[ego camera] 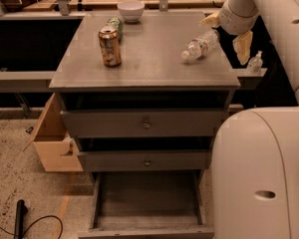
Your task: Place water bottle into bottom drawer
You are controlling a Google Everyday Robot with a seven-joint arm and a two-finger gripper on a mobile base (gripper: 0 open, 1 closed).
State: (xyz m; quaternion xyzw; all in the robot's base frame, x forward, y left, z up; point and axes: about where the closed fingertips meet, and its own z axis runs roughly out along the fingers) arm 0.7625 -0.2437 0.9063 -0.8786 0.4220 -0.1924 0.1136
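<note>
The water bottle lies on its side on the right part of the grey cabinet top, white cap pointing front-left. My gripper is at the bottle's base end, at the cabinet's right edge. It is open, with one cream finger behind the bottle and the other finger off to its right. The bottom drawer is pulled open below, and its grey inside holds nothing.
A gold-brown can, a green can and a white bowl are on the cabinet's left and back. A small pump bottle sits on a ledge to the right. A cardboard box and a black cable are on the floor at left. My white body fills the lower right.
</note>
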